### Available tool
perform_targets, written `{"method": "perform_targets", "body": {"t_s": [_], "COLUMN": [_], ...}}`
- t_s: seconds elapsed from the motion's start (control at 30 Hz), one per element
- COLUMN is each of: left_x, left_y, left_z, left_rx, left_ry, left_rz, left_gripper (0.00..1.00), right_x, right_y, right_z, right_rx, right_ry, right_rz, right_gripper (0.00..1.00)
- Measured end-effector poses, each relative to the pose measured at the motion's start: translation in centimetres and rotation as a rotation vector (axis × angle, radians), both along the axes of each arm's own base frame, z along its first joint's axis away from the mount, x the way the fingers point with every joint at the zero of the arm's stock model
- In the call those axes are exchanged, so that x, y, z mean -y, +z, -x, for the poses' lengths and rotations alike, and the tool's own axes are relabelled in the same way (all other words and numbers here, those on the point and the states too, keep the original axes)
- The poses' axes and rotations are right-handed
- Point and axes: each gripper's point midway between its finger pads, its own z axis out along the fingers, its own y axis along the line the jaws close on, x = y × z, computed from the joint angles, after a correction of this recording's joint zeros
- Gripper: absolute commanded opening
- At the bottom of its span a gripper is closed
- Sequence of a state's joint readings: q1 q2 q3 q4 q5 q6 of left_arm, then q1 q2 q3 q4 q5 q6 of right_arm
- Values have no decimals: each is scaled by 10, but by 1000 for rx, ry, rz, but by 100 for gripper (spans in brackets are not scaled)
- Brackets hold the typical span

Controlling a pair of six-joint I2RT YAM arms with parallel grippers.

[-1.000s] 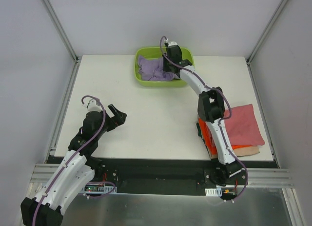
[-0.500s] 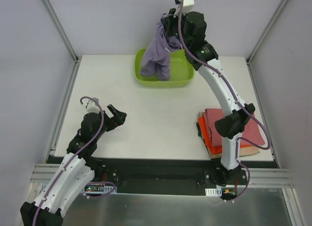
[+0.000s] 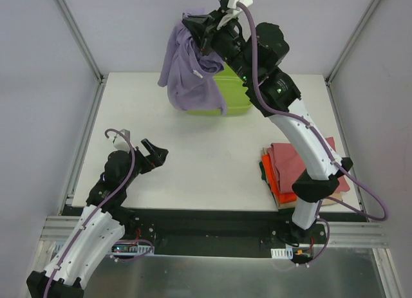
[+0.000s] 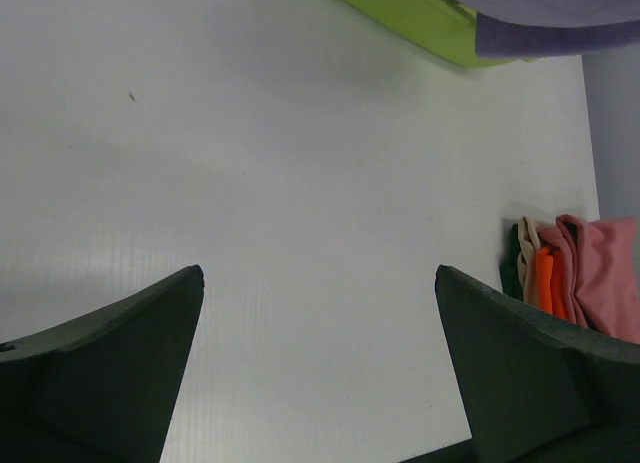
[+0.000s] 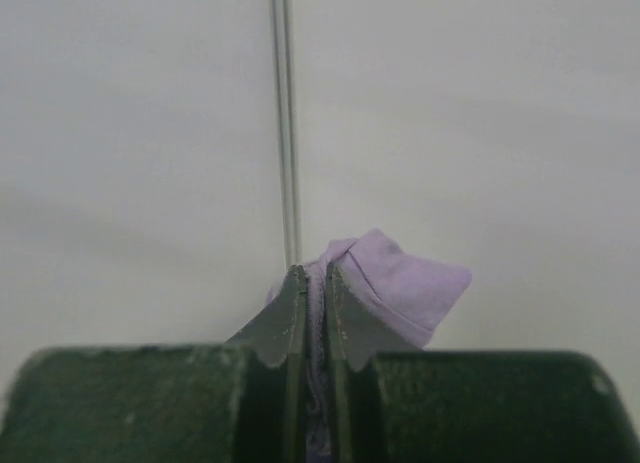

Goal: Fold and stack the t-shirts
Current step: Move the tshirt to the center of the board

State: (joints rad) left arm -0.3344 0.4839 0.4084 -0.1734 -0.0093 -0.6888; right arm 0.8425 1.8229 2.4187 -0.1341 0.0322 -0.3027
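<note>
So, right gripper (image 3: 201,35): jaws pinched together on a bunched fold of the lilac t-shirt (image 3: 190,79). In the right wrist view the cloth showed as a tuft squeezed between the fingertips.
Where the shirt was: upper middle of the top view, lifted off the table (image 3: 193,169) and hanging free from that one pinch.
Long axis: roughly vertical, running from the pinch at the top down to the loose hem. The hem hung in front of the lime-green tub (image 3: 239,95); whether it touched the rim could not be told.
Left gripper (image 3: 154,154): jaws spread wide and holding nothing, at the lower left of the top view.
Direction from the left gripper: the shirt lay up and to the right, well apart, with bare table between. In the left wrist view only its hem showed, in the upper right corner beside the tub wall.
Nearer arm: the right had the shirt outright. The left was nearer the open stretch of table where a fold could be laid.
Stack of folded t-shirts (image 3: 293,166): rose-red on top with orange and a dark one under it, lower right of the top view, beside the right arm.
What the next move turned on, as a judgement: bringing the hanging hem down and left toward the bare table, within the left gripper's reach.
Risk, as a judgement: a single-point hold left the cloth bunched, so it could land crumpled.
</note>
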Motion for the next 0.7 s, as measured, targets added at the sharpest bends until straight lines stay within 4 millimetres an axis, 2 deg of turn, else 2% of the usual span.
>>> {"method": "perform_targets", "body": {"t_s": [0.37, 0.6, 0.7], "left_x": [1, 1, 1], "left_y": [1, 0, 0], "left_z": [2, 2, 3], "left_rx": [9, 9, 9], "left_ry": [-8, -9, -10], "left_rz": [7, 7, 7], "left_gripper": [99, 99, 99], "right_x": [-22, -8, -2], "right_y": [56, 97, 97], "right_z": [68, 94, 94], "right_rx": [134, 220, 230], "right_ry": [125, 150, 125], "right_rz": [-142, -259, -259], "right_gripper": [1, 1, 1]}}
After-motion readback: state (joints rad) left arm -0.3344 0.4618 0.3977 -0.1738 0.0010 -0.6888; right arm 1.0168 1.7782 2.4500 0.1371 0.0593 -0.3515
